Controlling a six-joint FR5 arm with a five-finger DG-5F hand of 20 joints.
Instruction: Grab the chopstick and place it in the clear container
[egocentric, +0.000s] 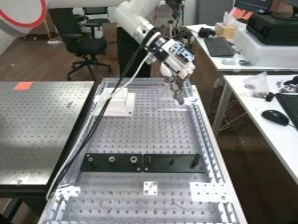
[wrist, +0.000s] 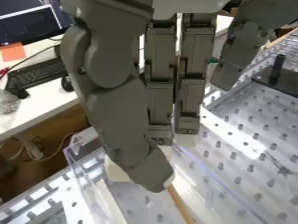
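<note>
Hand (egocentric: 177, 89) w/ chopstick (wrist: 179, 204), grip pt hidden

White arm, dark grey hand (egocentric: 178, 93).

So the bench (egocentric: 148, 136) is showing off its hole-covered metal top, with two black plates (egocentric: 122, 168) lying end to end across it. A white block (egocentric: 118, 104) and the clear container (wrist: 85, 162) are sitting toward the far end, white plates (egocentric: 209, 192) lying nearer.
</note>
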